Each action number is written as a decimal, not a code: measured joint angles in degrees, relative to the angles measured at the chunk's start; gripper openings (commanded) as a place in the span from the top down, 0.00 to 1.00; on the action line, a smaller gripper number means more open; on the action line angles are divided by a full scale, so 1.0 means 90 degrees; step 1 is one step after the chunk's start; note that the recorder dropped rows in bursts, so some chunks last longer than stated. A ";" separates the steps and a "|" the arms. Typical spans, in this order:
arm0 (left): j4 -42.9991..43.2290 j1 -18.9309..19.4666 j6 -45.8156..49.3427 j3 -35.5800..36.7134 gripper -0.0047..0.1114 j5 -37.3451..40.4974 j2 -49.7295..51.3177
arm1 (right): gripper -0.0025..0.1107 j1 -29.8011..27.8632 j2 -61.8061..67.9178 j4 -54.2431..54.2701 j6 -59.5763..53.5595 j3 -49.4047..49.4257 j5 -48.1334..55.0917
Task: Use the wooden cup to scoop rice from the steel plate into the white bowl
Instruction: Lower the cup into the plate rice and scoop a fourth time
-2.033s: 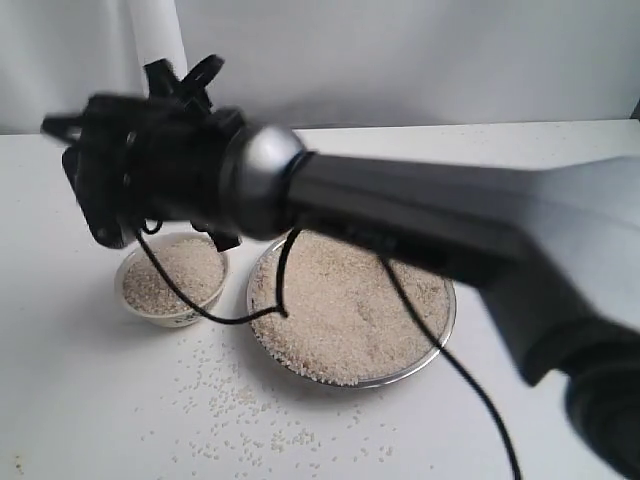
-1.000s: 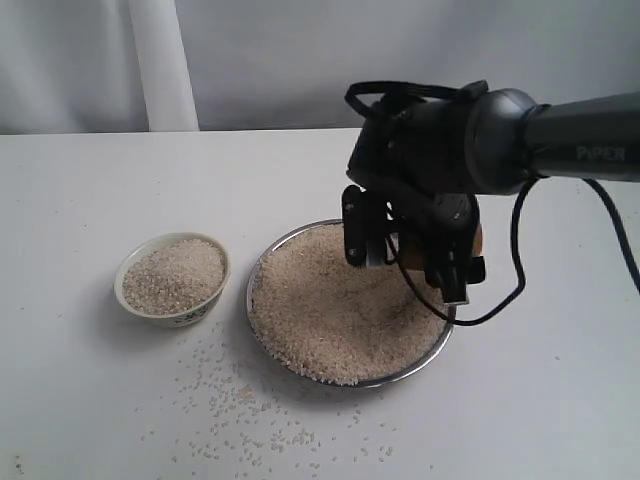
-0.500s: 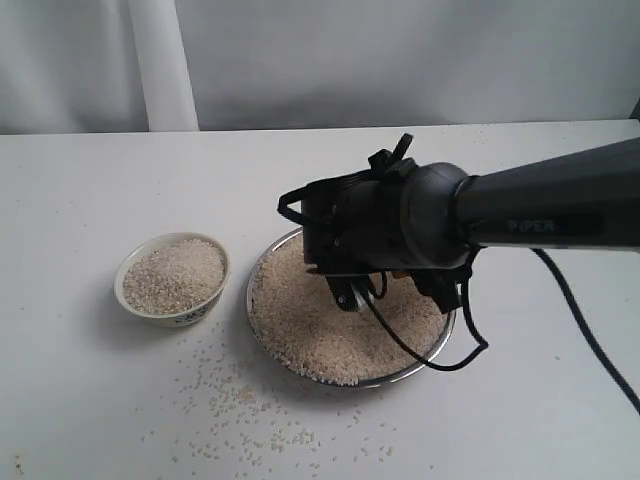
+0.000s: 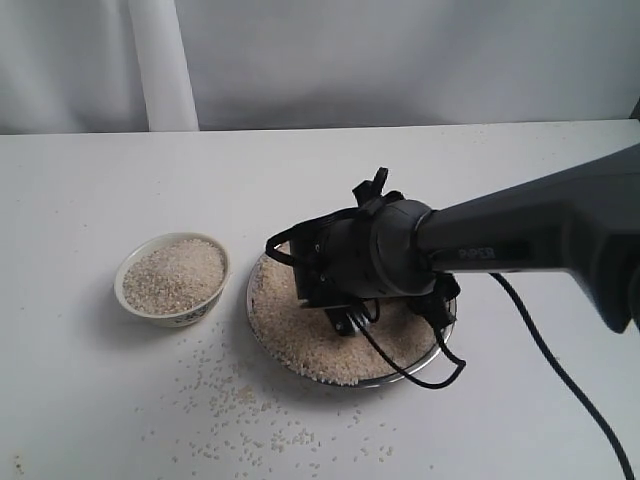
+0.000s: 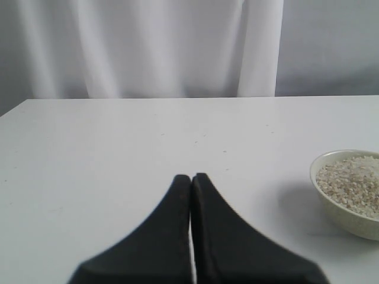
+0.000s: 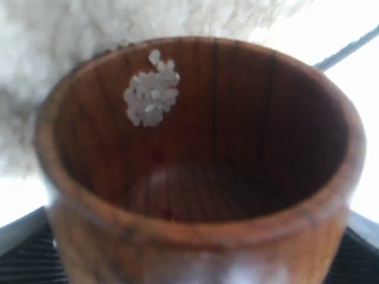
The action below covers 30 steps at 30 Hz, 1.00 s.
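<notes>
My right gripper (image 4: pixel 348 318) is down over the steel plate (image 4: pixel 249 300), low against its heap of rice (image 4: pixel 290 325). It is shut on the wooden cup (image 6: pixel 195 177), which fills the right wrist view with its mouth turned towards the rice (image 6: pixel 89 29). A small clump of grains (image 6: pixel 152 97) clings to the cup's inner wall. In the exterior view the arm hides the cup. The white bowl (image 4: pixel 172 278) stands left of the plate, heaped with rice, and the white bowl (image 5: pixel 349 195) also shows in the left wrist view. My left gripper (image 5: pixel 190 177) is shut on nothing, above bare table.
Loose grains (image 4: pixel 240 405) are scattered on the white table in front of the bowl and plate. A black cable (image 4: pixel 540 345) trails from the right arm across the plate's near rim. A white curtain hangs behind the table.
The right arm has swung from over the bowl back to the plate and dropped lower, bringing the cup down onto the rice heap. The bowl and plate have not moved.
</notes>
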 measured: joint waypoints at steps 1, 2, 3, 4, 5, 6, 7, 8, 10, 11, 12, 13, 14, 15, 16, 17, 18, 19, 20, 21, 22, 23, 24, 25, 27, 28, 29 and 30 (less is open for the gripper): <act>0.0000 0.0000 0.0000 0.0000 0.96 0.0000 0.0000 | 0.98 0.0000 0.0000 0.0061 0.0012 0.0000 -0.0108; 0.0000 0.0000 0.0000 0.0000 0.96 0.0000 0.0000 | 0.98 0.0000 0.0000 0.0125 0.0012 0.0000 -0.0223; 0.0000 0.0000 0.0000 0.0000 0.96 0.0000 0.0000 | 0.98 0.0016 0.0000 0.0195 0.0023 0.0000 -0.0318; 0.0000 0.0000 0.0000 0.0000 0.96 0.0000 0.0000 | 0.98 0.0016 0.0000 0.0219 0.0027 0.0000 -0.0380; 0.0000 0.0000 0.0000 0.0000 0.96 0.0000 0.0000 | 0.98 0.0016 0.0000 0.0233 0.0027 0.0000 -0.0424; 0.0000 0.0000 0.0000 0.0000 0.96 0.0000 0.0000 | 0.98 0.0016 0.0000 0.0248 0.0027 0.0000 -0.0450; 0.0000 0.0000 0.0000 0.0000 0.96 0.0000 0.0000 | 0.98 0.0016 0.0000 0.0258 0.0027 0.0000 -0.0465; 0.0000 0.0000 0.0000 0.0000 0.96 0.0000 0.0000 | 0.98 0.0016 0.0000 0.0271 0.0027 0.0000 -0.0475; 0.0000 0.0000 0.0000 0.0000 0.96 0.0000 0.0000 | 0.98 0.0016 0.0000 0.0297 0.0027 0.0000 -0.0491; 0.0000 0.0000 0.0000 0.0000 0.96 0.0000 0.0000 | 0.98 0.0016 0.0000 0.0298 0.0027 0.0000 -0.0507; 0.0000 0.0000 0.0000 0.0000 0.96 0.0000 0.0000 | 0.98 0.0016 0.0000 0.0331 0.0027 0.0000 -0.0535; 0.0000 0.0000 0.0000 0.0000 0.96 0.0000 0.0000 | 0.98 0.0016 0.0000 0.0365 0.0027 0.0000 -0.0578; 0.0000 0.0000 0.0000 0.0000 0.96 0.0000 0.0000 | 0.98 0.0016 0.0000 0.0414 0.0027 0.0000 -0.0632; 0.0000 0.0000 0.0000 0.0000 0.96 0.0000 0.0000 | 0.98 0.0016 0.0000 0.0459 0.0027 0.0000 -0.0709; 0.0000 0.0000 0.0000 0.0000 0.96 0.0000 0.0000 | 0.98 0.0016 0.0000 0.0507 0.0027 0.0000 -0.0760; 0.0000 0.0000 0.0000 0.0000 0.96 0.0000 0.0000 | 0.98 0.0016 0.0000 0.0577 0.0027 0.0000 -0.0827; 0.0000 0.0000 0.0000 0.0000 0.96 0.0000 0.0000 | 0.98 0.0016 0.0000 0.0639 0.0027 0.0000 -0.0910; 0.0000 0.0000 0.0000 0.0000 0.96 0.0000 0.0000 | 0.98 0.0016 0.0000 0.0687 0.0027 0.0000 -0.0958; 0.0000 0.0000 0.0000 0.0000 0.96 0.0000 0.0000 | 0.98 0.0016 -0.0012 0.0734 0.0027 0.0000 -0.1006; 0.0000 0.0000 0.0000 0.0000 0.96 0.0000 0.0000 | 0.98 0.0016 -0.0012 0.0773 0.0027 0.0000 -0.1040; 0.0000 0.0000 0.0000 0.0000 0.96 0.0000 0.0000 | 0.98 0.0016 -0.0012 0.0787 0.0027 0.0000 -0.1052; 0.0000 0.0000 0.0000 0.0000 0.96 0.0000 0.0000 | 0.98 0.0016 -0.0012 0.0810 0.0027 0.0000 -0.1065; 0.0000 0.0000 0.0000 0.0000 0.96 0.0000 0.0000 | 0.98 0.0016 -0.0024 0.0861 0.0027 0.0000 -0.1089; 0.0000 0.0000 0.0000 0.0000 0.96 0.0000 0.0000 | 0.98 0.0016 -0.0024 0.0925 0.0014 0.0000 -0.1120; 0.0000 0.0000 0.0000 0.0000 0.96 0.0000 0.0000 | 0.98 0.0002 -0.0046 0.1029 0.0014 0.0000 -0.1197; 0.0000 0.0000 0.0000 0.0000 0.96 0.0000 0.0000 | 0.98 -0.0009 -0.0050 0.1092 0.0014 0.0000 -0.1235; 0.0000 0.0000 0.0000 0.0000 0.96 0.0000 0.0000 | 0.98 -0.0009 -0.0061 0.1136 0.0014 0.0000 -0.1261; 0.0000 0.0000 0.0000 0.0000 0.96 0.0000 0.0000 | 0.98 -0.0009 -0.0061 0.1192 0.0014 0.0000 -0.1292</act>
